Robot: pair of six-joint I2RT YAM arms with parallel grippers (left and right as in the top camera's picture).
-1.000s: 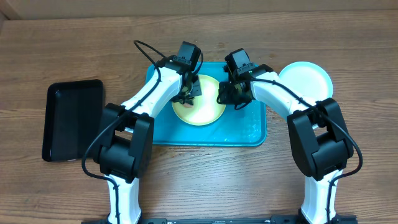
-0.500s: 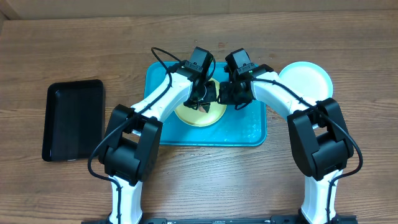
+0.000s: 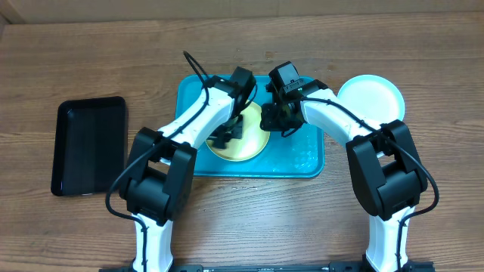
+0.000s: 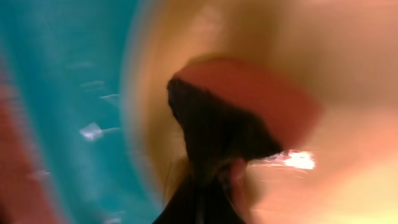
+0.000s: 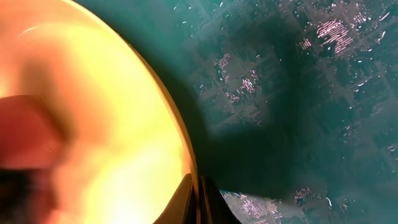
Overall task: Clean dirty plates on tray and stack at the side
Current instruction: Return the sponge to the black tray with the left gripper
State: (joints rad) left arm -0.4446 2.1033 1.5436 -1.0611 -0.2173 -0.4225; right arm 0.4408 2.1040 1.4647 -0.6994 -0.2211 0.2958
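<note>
Here, right fingers (image 5: 211, 208) pinch the yellow-green plate (image 3: 249, 147) — tray (image 3: 302, 151) beneath.

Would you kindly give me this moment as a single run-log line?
phase: cleaning | left gripper: shut on reddish pad, over yellow-green plate | right gripper: shut on its rim | plate on turquoise tray | pale plate beside tray

A brown wooden desk (image 3: 83, 53) with lengthwise grain fills the overhead view under even, soft light. Beyond its far edge runs a paler tan strip (image 3: 227, 7).
</note>
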